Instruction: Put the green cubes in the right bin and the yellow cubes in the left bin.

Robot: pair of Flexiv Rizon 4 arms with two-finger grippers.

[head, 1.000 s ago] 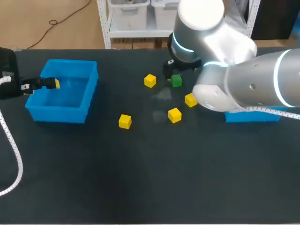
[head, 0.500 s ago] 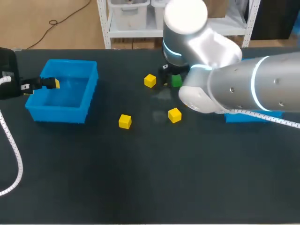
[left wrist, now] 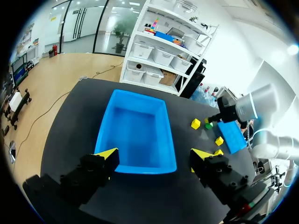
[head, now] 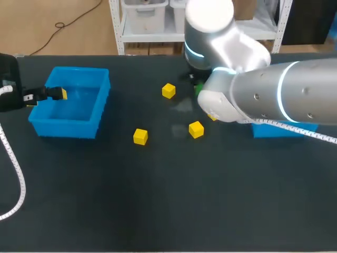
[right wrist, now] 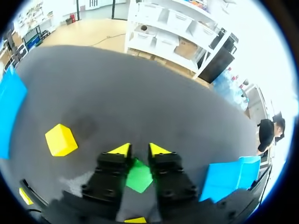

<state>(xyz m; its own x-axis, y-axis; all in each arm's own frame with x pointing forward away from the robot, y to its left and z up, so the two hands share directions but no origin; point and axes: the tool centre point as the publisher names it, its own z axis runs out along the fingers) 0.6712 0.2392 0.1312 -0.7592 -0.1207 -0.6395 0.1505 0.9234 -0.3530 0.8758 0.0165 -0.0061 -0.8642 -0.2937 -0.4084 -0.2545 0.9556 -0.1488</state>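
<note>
Closing on a green cube [right wrist: 138, 177] with the narrowly set fingers of the right claw [right wrist: 138, 149], low over the table [right wrist: 93, 93]. Just beside that claw, a yellow cube [right wrist: 60, 139]; farther off on its other side, the right bin [right wrist: 229, 179]. Spread wide and holding nothing at the left claw [left wrist: 154, 154], poised over the near edge of the left bin [left wrist: 135, 126]. Well ahead of it, past the bin, more yellow cubes [left wrist: 195, 123] on the table.
</note>
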